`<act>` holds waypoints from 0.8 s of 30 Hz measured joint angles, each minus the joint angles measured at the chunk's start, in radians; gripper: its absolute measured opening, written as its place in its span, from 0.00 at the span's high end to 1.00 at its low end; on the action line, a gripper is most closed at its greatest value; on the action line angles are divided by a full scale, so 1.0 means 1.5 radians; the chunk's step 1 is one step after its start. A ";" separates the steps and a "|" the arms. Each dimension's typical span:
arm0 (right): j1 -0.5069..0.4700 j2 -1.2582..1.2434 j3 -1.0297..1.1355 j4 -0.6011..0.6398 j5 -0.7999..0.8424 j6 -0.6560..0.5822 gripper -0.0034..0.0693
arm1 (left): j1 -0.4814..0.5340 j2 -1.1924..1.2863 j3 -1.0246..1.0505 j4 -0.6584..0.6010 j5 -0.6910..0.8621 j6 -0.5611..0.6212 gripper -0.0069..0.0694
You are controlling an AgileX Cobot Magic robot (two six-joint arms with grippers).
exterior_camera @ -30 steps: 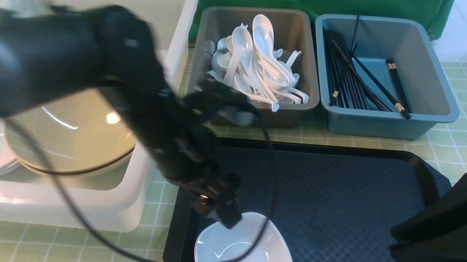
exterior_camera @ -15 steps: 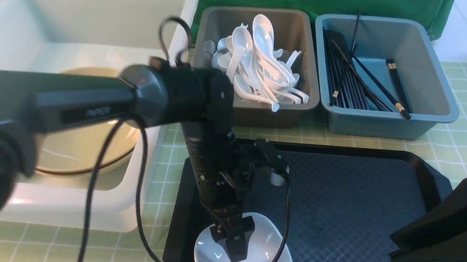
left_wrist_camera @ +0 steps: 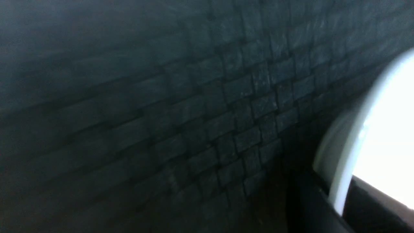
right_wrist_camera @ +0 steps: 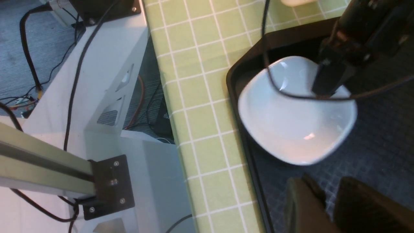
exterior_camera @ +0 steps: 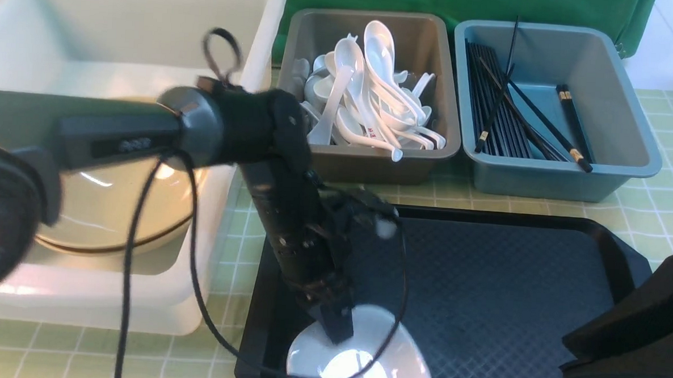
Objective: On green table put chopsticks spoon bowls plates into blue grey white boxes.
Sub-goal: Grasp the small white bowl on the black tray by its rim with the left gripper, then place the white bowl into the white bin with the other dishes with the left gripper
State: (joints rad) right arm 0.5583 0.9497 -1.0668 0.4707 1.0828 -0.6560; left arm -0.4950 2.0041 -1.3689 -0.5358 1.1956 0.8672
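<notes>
Where it straddled the rim before, left pincer (exterior_camera: 336, 328) now clamps the plate (exterior_camera: 377, 372).

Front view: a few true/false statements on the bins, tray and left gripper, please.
1. The spoons lie in the grey bin. True.
2. The chopsticks are in the white tub. False: they are in the blue bin.
3. The left gripper is shut on the plate's rim. True.
4. The plate sits on the green table. False: it is over the black tray, at its near-left corner.
5. The white tub holds no dishes. False: a tan bowl lies in it.
</notes>
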 joint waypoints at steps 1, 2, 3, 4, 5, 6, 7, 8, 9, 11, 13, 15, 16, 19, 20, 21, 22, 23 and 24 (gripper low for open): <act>0.000 0.000 0.000 0.000 0.000 0.000 0.73 | 0.013 -0.017 0.000 -0.008 -0.001 0.000 0.89; 0.000 0.000 0.000 0.000 -0.001 0.000 0.73 | 0.024 -0.034 0.000 -0.012 -0.002 0.000 0.89; 0.000 0.000 0.000 0.000 -0.003 0.000 0.73 | 0.043 -0.065 -0.002 -0.017 -0.002 0.000 0.89; 0.000 0.000 0.000 0.000 -0.006 0.000 0.73 | 0.058 -0.088 -0.005 -0.018 -0.001 0.000 0.89; 0.000 0.000 0.000 0.000 -0.011 0.000 0.73 | 0.078 -0.120 -0.008 -0.020 -0.001 -0.002 0.89; 0.000 0.000 0.000 0.000 -0.017 0.000 0.73 | 0.100 -0.149 -0.011 -0.022 -0.001 -0.003 0.89; 0.000 0.000 0.000 0.000 -0.028 0.000 0.73 | 0.130 -0.201 -0.014 -0.023 0.000 -0.005 0.89; 0.000 0.000 0.000 0.000 -0.030 0.000 0.73 | 0.141 -0.209 -0.014 -0.023 0.000 -0.006 0.89; 0.000 0.000 0.000 0.000 -0.044 0.000 0.73 | 0.177 -0.264 -0.014 -0.024 0.003 -0.007 0.89; 0.000 0.000 0.000 0.001 -0.065 -0.001 0.73 | 0.241 -0.335 -0.014 -0.023 0.010 -0.009 0.89; 0.000 0.003 0.000 0.012 -0.081 -0.022 0.72 | 0.329 -0.402 -0.014 -0.023 0.018 -0.009 0.89; 0.000 0.013 0.000 0.039 -0.080 -0.073 0.72 | 0.431 -0.473 -0.014 -0.021 0.023 -0.008 0.89; 0.000 0.020 0.000 0.055 -0.075 -0.096 0.72 | 0.484 -0.499 -0.013 -0.020 0.024 -0.008 0.89; 0.000 0.042 0.000 0.087 -0.057 -0.134 0.72 | 0.624 -0.555 0.000 -0.016 0.002 -0.019 0.89; 0.000 0.050 0.000 0.091 -0.052 -0.139 0.72 | 0.651 -0.566 0.006 -0.014 -0.011 -0.032 0.89; 0.000 0.057 0.000 0.094 -0.047 -0.142 0.72 | 0.678 -0.571 0.011 -0.011 -0.029 -0.055 0.89; 0.000 0.062 0.000 0.096 -0.043 -0.143 0.72 | 0.697 -0.571 0.016 -0.004 -0.052 -0.087 0.89; 0.000 0.066 0.001 0.096 -0.039 -0.143 0.72 | 0.711 -0.567 0.023 0.011 -0.071 -0.124 0.89; 0.000 0.068 0.001 0.096 -0.037 -0.145 0.72 | 0.715 -0.560 0.029 0.036 -0.090 -0.167 0.89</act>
State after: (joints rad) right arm 0.5583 1.0512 -1.0659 0.6140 1.0268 -0.8733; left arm 0.5781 1.1646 -1.3251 -0.4823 1.0611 0.6173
